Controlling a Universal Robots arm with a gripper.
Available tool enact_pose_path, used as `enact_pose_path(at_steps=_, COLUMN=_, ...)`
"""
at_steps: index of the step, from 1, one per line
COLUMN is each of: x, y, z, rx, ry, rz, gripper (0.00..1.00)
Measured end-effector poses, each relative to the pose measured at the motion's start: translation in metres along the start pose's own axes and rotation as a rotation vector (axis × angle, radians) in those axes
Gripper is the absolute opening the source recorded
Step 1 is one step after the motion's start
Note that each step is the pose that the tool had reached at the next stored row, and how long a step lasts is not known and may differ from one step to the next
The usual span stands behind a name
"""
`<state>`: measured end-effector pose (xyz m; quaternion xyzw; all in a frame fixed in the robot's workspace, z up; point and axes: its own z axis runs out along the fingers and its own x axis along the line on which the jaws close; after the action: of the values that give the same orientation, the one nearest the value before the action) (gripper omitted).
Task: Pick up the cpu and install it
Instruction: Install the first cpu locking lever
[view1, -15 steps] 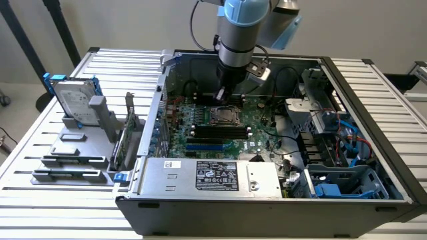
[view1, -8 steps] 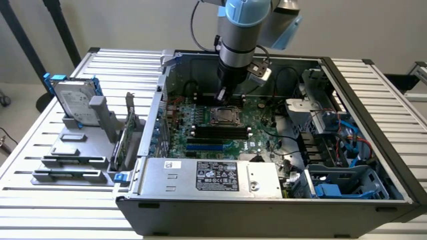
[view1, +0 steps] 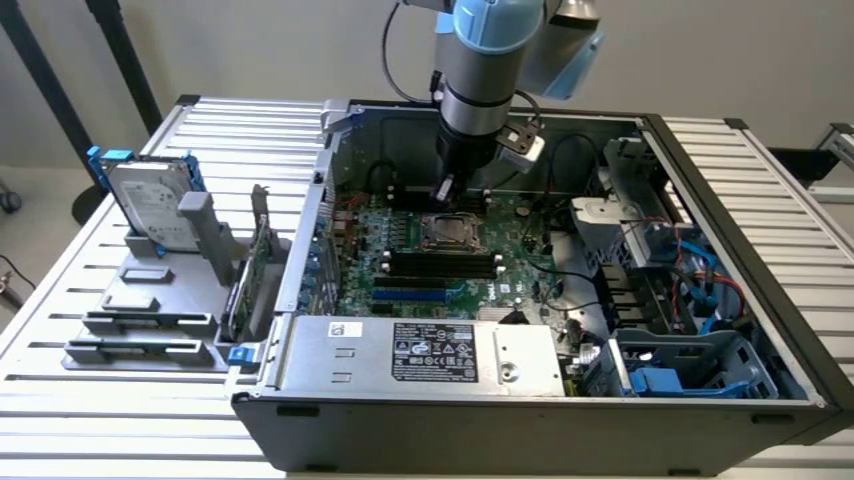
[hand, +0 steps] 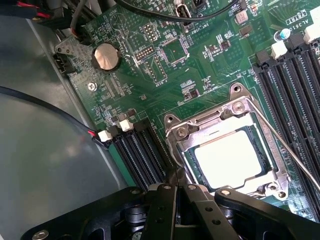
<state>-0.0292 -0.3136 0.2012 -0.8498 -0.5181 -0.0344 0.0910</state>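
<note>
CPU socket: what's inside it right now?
The cpu lies flat inside the socket frame, its shiny top facing up. The shut gripper covers the socket's near edge, and the contacts under the chip are hidden.

Just past the black fingers (hand: 175, 192) the cpu (hand: 231, 159) shone silver-white in its grey metal socket frame (hand: 200, 132), on a green motherboard (hand: 150, 80) lined with black memory slots (hand: 135, 150); the table (view1: 80, 290) was pale, slatted grey.

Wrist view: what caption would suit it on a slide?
Shut pincer poised beside the motherboard socket, where the shiny cpu already sits.
</note>
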Motion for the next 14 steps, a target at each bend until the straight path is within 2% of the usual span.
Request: enact_pose_path(at_steps=14, x=-0.0003, y=0.0043, z=-0.0006, rx=0.0029, ry=-0.0024, rz=-0.019, gripper=0.11)
